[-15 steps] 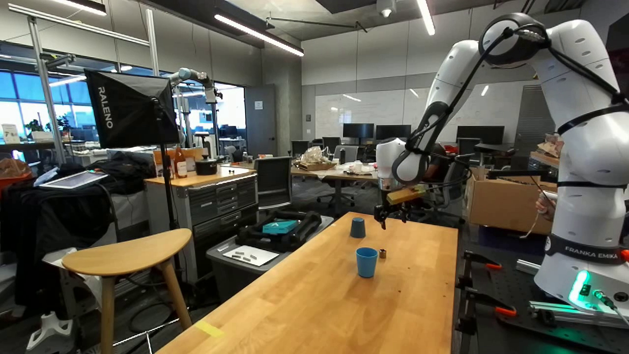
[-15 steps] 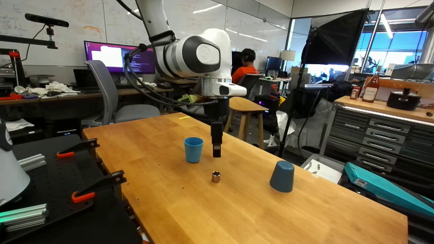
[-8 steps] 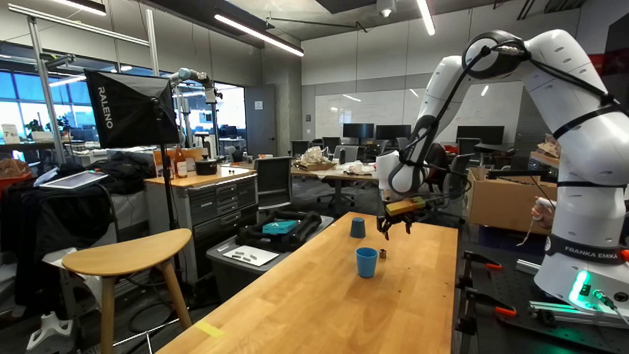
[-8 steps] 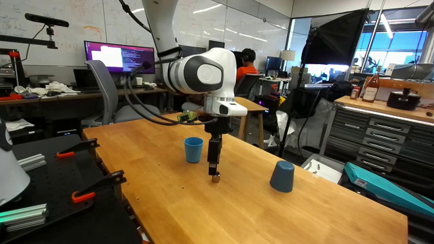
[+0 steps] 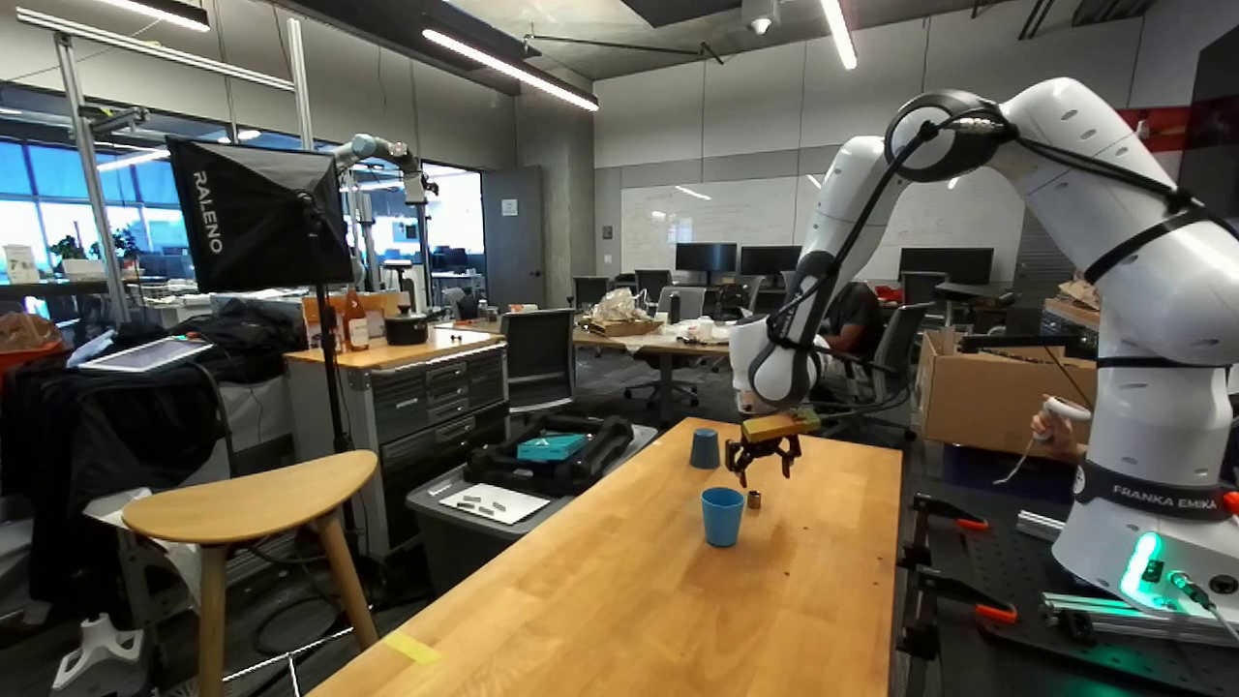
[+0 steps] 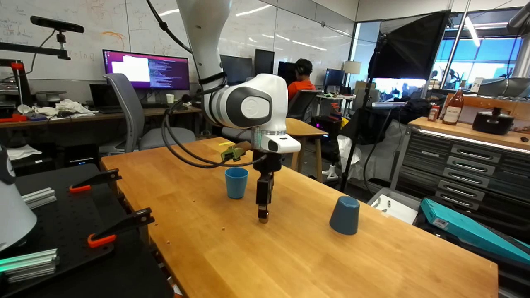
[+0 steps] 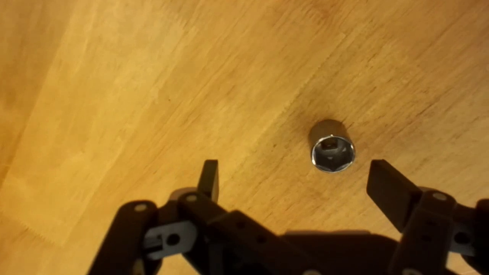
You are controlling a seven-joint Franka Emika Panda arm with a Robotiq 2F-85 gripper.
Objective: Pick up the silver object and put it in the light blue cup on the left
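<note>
Wrist view: the tool [image 7: 294, 165] is spread, with a wide gap between its fingertips. The silver object [image 7: 331, 148] stands on the bench [image 7: 114, 95] within the width of this gap, apart from both fingertips and nearer the right-hand one.

In an exterior view, the silver object appears just below the spread fingertips. The light blue cup [image 5: 722, 519] stands upright, in front of the tool.

In an exterior view, the darker blue cup [image 6: 345, 215] is inverted, right of the tool; the light blue cup is left of the tool. The tool hides most of the silver object.
</note>
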